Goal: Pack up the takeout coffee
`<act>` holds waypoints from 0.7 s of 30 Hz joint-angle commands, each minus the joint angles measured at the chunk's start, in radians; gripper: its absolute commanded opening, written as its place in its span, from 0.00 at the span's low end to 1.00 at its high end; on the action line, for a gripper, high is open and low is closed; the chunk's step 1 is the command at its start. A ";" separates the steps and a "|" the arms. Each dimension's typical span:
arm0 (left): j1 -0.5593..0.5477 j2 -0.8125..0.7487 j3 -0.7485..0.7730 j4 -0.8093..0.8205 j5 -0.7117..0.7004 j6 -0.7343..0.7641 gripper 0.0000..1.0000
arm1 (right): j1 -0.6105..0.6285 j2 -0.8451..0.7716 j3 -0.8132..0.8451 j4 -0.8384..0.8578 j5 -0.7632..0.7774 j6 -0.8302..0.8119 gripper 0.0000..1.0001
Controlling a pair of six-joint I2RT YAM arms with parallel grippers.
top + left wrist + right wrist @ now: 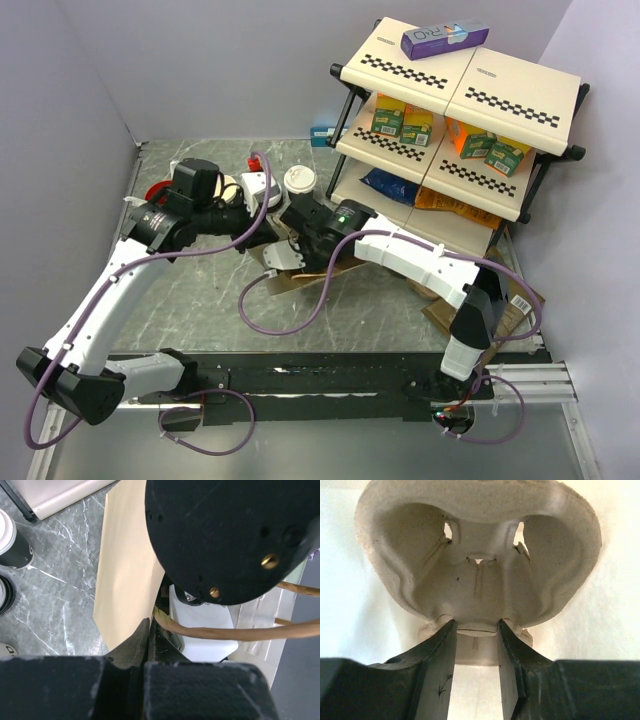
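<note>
The takeout coffee (299, 180), a dark cup with a white lid, stands upright behind both grippers; it also shows at the top left of the left wrist view (11, 540). A tan paper bag (285, 262) lies in the middle of the table. My left gripper (149, 622) is shut on the edge of the bag (125, 580). My right gripper (476, 627) reaches into the bag and is shut on a tab of a moulded pulp cup carrier (480, 565). In the top view both grippers meet at the bag's mouth, the left (262, 232) beside the right (292, 238).
A three-tier rack (470, 80) with snack boxes stands at the back right, a blue box (445, 38) on top. A red cup (160, 190) sits behind the left arm. A white object (258, 187) stands left of the coffee. More brown bags (505, 300) lie at the right.
</note>
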State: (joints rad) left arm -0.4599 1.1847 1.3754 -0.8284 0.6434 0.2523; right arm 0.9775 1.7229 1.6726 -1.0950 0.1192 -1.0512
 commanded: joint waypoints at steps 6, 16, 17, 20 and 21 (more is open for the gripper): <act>-0.003 0.016 0.073 -0.001 0.045 -0.004 0.01 | -0.003 0.067 -0.011 -0.108 0.031 0.013 0.00; -0.003 0.026 0.071 -0.012 0.044 -0.001 0.01 | -0.003 0.095 -0.091 -0.059 0.085 0.063 0.19; -0.003 0.027 0.071 -0.014 0.044 0.001 0.01 | -0.002 0.089 -0.094 -0.052 0.083 0.063 0.32; -0.003 0.033 0.076 -0.023 0.047 0.002 0.01 | -0.002 0.055 -0.096 -0.028 0.071 0.066 0.46; -0.003 0.033 0.077 -0.025 0.047 0.004 0.01 | 0.000 0.043 -0.088 -0.026 0.068 0.066 0.48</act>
State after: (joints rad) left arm -0.4599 1.2427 1.3968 -0.8871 0.6380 0.2504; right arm 0.9813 1.7954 1.6085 -1.0592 0.1280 -1.0107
